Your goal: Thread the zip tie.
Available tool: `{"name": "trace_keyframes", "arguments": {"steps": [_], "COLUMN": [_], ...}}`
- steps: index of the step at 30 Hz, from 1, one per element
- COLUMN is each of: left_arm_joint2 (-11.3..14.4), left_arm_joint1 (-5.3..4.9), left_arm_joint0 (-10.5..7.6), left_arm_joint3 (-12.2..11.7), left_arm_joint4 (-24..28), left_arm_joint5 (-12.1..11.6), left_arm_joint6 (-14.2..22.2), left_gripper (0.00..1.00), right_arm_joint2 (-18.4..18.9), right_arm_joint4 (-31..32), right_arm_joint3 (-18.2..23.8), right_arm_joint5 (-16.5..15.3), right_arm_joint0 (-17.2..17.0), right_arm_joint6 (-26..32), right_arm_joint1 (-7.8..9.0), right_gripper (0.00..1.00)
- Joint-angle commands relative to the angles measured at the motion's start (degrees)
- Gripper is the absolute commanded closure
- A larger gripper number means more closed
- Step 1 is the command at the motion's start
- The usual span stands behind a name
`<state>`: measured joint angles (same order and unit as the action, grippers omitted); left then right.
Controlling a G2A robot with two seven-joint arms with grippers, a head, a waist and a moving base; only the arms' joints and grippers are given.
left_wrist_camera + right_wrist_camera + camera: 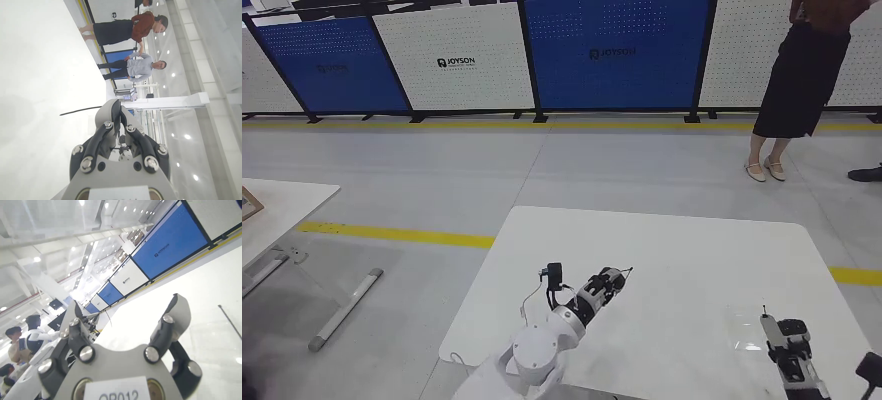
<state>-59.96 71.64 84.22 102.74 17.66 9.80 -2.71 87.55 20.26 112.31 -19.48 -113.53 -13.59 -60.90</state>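
My left gripper [614, 280] hovers over the near middle of the white table [682, 250], shut on a black zip tie [79, 111]. The tie's thin tail sticks out sideways past the fingertips [115, 106]; its tip shows in the top view [627, 270]. My right gripper [125, 304] stands open near the table's right front corner [780, 326], holding nothing. Just beside it a second black zip tie [229, 322] lies on a clear plastic bag [742, 326], its small head pointing away from me. The left arm's tie [108, 317] is visible in the distance in the right wrist view.
The table's front edge runs close under both arms. A second table [282, 205] stands off to the left across the floor. Blue and white partition panels [612, 50] close off the back.
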Motion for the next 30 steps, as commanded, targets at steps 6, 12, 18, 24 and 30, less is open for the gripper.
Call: {"name": "trace_keyframes", "arguments": {"steps": [6, 12, 18, 24, 30], "left_arm_joint2": [0.0, 0.0, 0.0, 0.0, 0.0], "left_arm_joint1": [0.26, 0.26, 0.26, 0.26, 0.26], "left_arm_joint0": [-0.99, -0.99, -0.99, -0.99, -0.99], "left_arm_joint3": [-2.2, -2.2, -2.2, -2.2, -2.2], "left_arm_joint4": [1.5, 1.5, 1.5, 1.5, 1.5], "left_arm_joint5": [0.9, 0.9, 0.9, 0.9, 0.9], "left_arm_joint6": [-0.2, -0.2, -0.2, -0.2, -0.2], "left_gripper": [1.00, 1.00, 1.00, 1.00, 1.00], "right_arm_joint2": [0.4, 0.4, 0.4, 0.4, 0.4], "right_arm_joint4": [-1.0, -1.0, -1.0, -1.0, -1.0], "right_arm_joint3": [0.0, 0.0, 0.0, 0.0, 0.0], "right_arm_joint5": [0.0, 0.0, 0.0, 0.0, 0.0], "right_arm_joint0": [-0.3, -0.3, -0.3, -0.3, -0.3], "right_arm_joint6": [-0.1, -0.1, -0.1, -0.1, -0.1], "right_arm_joint1": [0.34, 0.34, 0.34, 0.34, 0.34], "right_gripper": [0.00, 0.00, 0.00, 0.00, 0.00]}}
